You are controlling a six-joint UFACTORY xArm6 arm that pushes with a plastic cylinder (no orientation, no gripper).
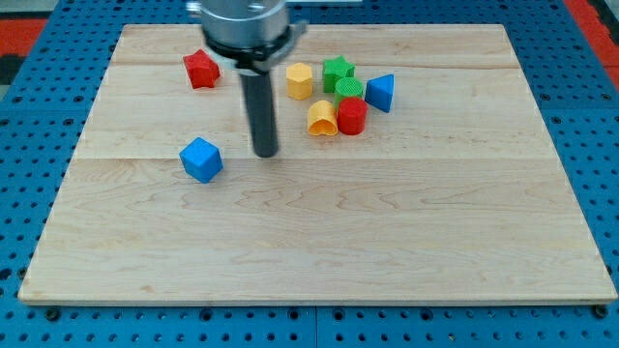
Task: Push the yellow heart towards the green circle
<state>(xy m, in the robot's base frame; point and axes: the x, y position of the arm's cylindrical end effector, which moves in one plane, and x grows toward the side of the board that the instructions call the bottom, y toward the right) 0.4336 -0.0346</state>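
The yellow heart [322, 118] lies near the view's top centre, touching the red cylinder [351, 115] on its right. The green circle [349, 89] sits just above the red cylinder, up and to the right of the heart. My tip [266, 153] is on the board to the left of the heart and a little below it, apart from it. A blue cube [201, 159] lies to the left of the tip.
A yellow hexagon [299, 81] and a green star [338, 70] lie above the heart. A blue triangle [380, 92] lies right of the green circle. A red star-like block [201, 70] is at the upper left. The wooden board [319, 242] ends in blue pegboard.
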